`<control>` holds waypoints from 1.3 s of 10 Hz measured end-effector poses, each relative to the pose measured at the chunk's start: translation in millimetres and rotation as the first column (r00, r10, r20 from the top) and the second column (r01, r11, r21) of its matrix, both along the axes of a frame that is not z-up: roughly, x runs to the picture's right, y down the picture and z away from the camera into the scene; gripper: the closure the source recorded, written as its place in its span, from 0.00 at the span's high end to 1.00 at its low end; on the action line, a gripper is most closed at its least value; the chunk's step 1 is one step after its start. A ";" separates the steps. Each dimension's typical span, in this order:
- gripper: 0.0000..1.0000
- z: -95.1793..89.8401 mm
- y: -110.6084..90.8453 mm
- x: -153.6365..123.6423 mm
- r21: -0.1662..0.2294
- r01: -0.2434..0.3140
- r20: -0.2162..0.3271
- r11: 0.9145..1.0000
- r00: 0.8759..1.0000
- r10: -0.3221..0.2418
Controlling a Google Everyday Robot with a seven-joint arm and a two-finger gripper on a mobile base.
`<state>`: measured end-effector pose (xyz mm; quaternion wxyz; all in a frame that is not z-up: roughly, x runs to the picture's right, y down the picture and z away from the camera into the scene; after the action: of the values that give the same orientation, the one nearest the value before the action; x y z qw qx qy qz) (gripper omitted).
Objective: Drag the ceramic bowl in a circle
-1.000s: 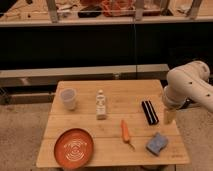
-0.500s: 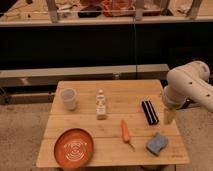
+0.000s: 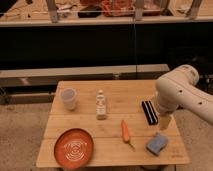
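The ceramic bowl [image 3: 74, 147] is a wide, shallow orange-red dish with pale ring marks inside. It sits at the front left corner of the wooden table [image 3: 115, 152]. My white arm comes in from the right, and my gripper [image 3: 165, 122] hangs over the table's right side, just right of a black object. It is far to the right of the bowl and touches nothing that I can see.
A translucent plastic cup [image 3: 68, 99] stands at the back left. A small white bottle [image 3: 101, 105] stands mid-table. An orange carrot [image 3: 125, 133] lies front centre. A black object [image 3: 149, 112] and a blue sponge [image 3: 157, 144] lie on the right. A dark shelf unit stands behind.
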<state>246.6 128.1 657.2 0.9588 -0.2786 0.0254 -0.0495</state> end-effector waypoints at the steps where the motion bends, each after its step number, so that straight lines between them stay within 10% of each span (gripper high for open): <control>1: 0.80 -4.4 2.6 -1.8 0.000 0.025 0.007 1.000 1.000 -0.025; 13: 0.80 -29.6 39.4 -67.8 0.042 0.298 0.155 0.954 0.941 -0.301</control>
<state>178.9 167.5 627.6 0.9415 -0.2582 -0.0088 -0.2165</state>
